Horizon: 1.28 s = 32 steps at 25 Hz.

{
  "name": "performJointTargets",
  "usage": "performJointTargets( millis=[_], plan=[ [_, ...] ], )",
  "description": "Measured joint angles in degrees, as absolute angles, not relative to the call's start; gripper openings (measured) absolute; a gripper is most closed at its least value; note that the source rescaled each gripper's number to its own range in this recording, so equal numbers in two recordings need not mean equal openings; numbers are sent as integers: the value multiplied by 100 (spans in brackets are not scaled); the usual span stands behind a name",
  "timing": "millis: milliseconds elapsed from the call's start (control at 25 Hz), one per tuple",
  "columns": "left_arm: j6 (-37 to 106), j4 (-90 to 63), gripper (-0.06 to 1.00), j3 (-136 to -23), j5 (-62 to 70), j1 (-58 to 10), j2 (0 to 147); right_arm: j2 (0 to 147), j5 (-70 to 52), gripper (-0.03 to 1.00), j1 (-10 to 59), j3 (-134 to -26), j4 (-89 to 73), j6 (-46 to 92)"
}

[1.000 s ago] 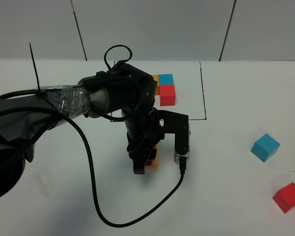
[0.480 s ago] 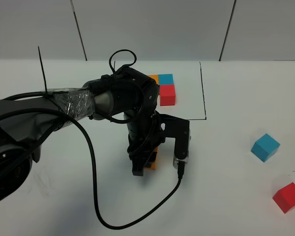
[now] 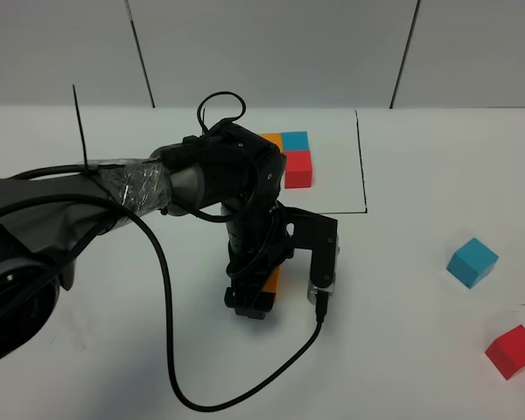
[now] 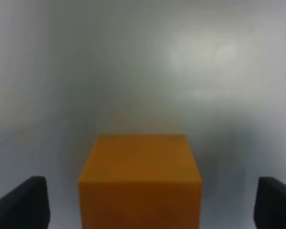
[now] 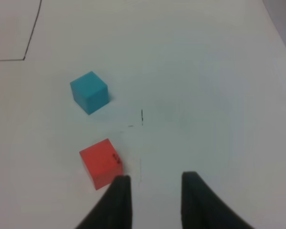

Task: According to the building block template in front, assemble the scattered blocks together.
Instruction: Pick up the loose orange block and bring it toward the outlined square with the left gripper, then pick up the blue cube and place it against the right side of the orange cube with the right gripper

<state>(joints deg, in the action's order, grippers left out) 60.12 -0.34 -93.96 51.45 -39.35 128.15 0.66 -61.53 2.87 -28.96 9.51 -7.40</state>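
White tabletop (image 3: 420, 306), lots of free room. Spread wide, left fingers (image 4: 24, 202) straddle the orange cube (image 4: 140, 183) without touching it, just outside the template (image 3: 296, 162) frame. The right fingers (image 5: 120, 200) hang parted, empty, by the red cube (image 5: 101, 163) and blue cube (image 5: 89, 91).

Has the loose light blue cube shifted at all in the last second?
No. The light blue cube keeps the same spot, right of and below the corner of the drawn black frame in the high view.

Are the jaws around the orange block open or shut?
Open. In the left wrist view the left gripper has its jaws far apart, with bare table showing on each side of the orange block between them.
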Motion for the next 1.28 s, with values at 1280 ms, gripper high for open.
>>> performJointTargets(
  millis=[1280],
  plan=[
    [2534,2509,82,-7348,6846,-1484,5386,66,-6153,0,287,-2896,951,-740]
  ],
)
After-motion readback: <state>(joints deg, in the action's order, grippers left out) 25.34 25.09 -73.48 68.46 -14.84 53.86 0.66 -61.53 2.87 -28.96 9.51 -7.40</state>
